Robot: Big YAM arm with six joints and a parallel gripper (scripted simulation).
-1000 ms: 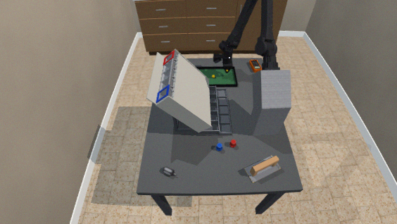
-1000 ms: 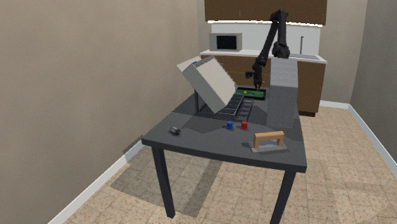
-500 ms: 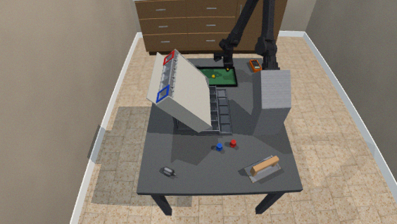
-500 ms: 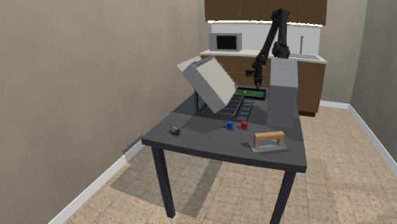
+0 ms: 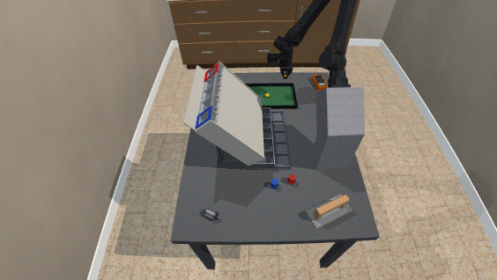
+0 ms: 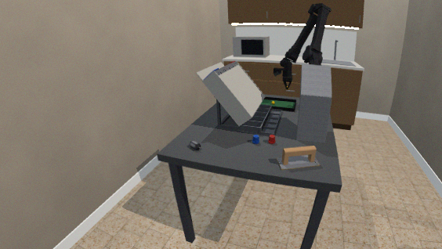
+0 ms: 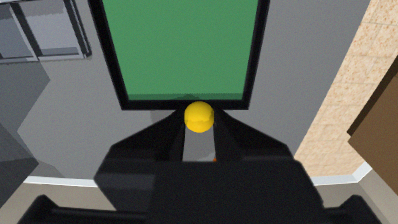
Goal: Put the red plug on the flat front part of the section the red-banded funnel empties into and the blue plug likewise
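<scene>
My gripper [image 5: 285, 74] is shut on a yellow marble [image 7: 199, 116] and holds it high above the far edge of the green marble tray [image 5: 273, 95]; it also shows in the exterior view [image 6: 288, 84]. A second yellow marble [image 5: 267, 94] lies in the tray. The tilted cover [image 5: 229, 112] carries a red-banded funnel [image 5: 211, 71] at its far top corner and a blue-banded funnel [image 5: 203, 117] at its near top corner. The row of sections [image 5: 277, 138] lies at the cover's foot. The blue plug [image 5: 274, 183] and the red plug [image 5: 292, 179] stand on the table in front of it.
A tall grey block [image 5: 344, 111] stands right of the sections. An orange device [image 5: 320, 81] lies at the far right. A wooden-handled float [image 5: 331, 209] lies at the front right, a small grey motor [image 5: 211, 215] at the front left. A kitchen counter stands behind the table.
</scene>
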